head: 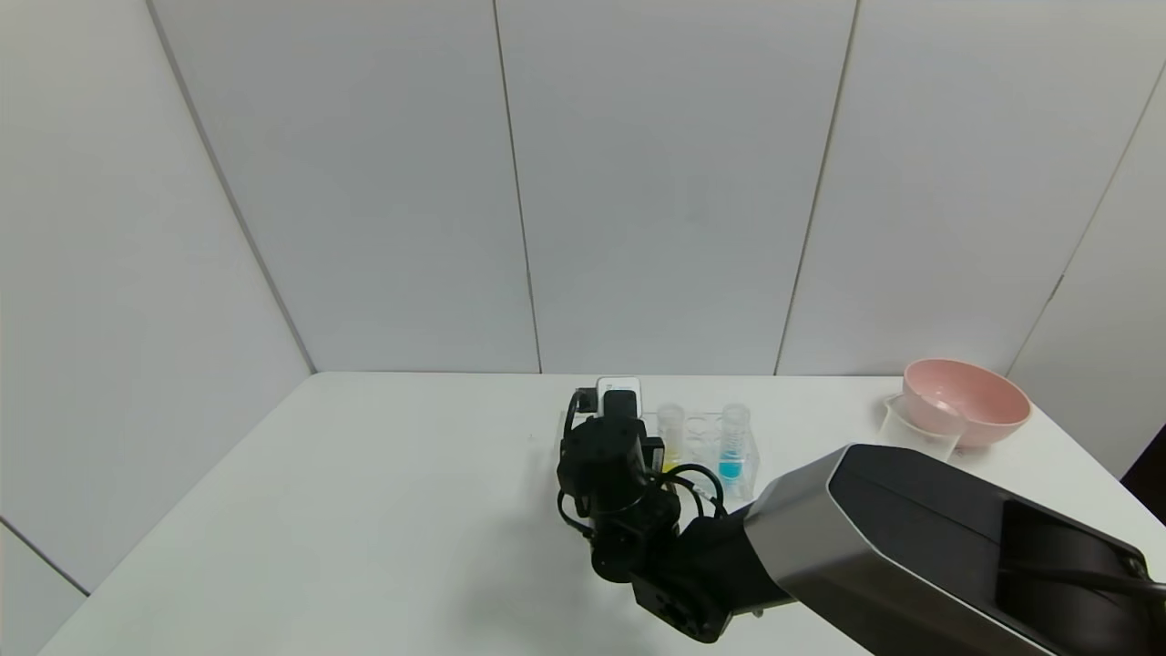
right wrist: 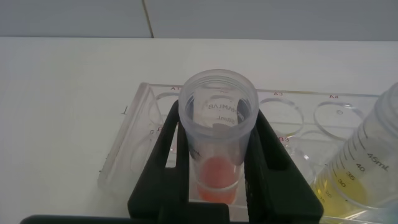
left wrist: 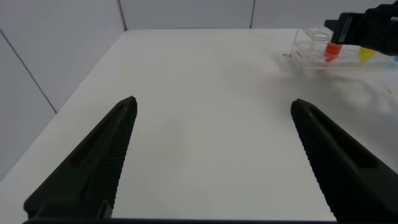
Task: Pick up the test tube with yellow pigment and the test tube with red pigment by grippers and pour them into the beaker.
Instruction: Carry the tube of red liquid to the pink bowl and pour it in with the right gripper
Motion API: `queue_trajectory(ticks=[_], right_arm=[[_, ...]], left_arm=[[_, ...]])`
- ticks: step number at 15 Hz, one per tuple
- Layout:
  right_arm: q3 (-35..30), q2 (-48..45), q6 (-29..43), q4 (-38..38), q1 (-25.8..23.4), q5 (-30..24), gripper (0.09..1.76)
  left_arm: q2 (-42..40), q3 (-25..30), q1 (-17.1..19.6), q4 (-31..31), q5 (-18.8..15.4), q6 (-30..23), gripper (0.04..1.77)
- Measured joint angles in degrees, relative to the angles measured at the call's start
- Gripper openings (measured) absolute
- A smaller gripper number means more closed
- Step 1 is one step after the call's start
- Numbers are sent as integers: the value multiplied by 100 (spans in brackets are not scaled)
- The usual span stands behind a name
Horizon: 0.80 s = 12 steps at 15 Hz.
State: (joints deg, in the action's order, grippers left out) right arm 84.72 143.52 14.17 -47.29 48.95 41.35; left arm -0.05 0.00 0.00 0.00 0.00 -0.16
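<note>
My right gripper is at the left end of the clear rack, its jaws closed on both sides of the test tube with red pigment, which stands upright in the rack. In the head view the right gripper hides that tube. The test tube with yellow pigment stands in the rack just right of the gripper and also shows in the right wrist view. The beaker stands at the far right, against the pink bowl. My left gripper is open and empty over bare table, far from the rack.
A tube with blue liquid stands at the rack's right end. A pink bowl sits at the table's far right corner. White wall panels close off the back and the left. The table's left half is bare.
</note>
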Motion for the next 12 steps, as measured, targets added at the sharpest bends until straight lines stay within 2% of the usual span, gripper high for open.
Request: queue_trajectory(ticks=[5, 12], right_arm=[[4, -44, -35, 10, -18, -5, 56], [122, -416, -453, -17, -11, -7, 56]], left_arm=[[0, 0, 0, 0, 0, 0, 176], [0, 0, 0, 0, 0, 0, 176]])
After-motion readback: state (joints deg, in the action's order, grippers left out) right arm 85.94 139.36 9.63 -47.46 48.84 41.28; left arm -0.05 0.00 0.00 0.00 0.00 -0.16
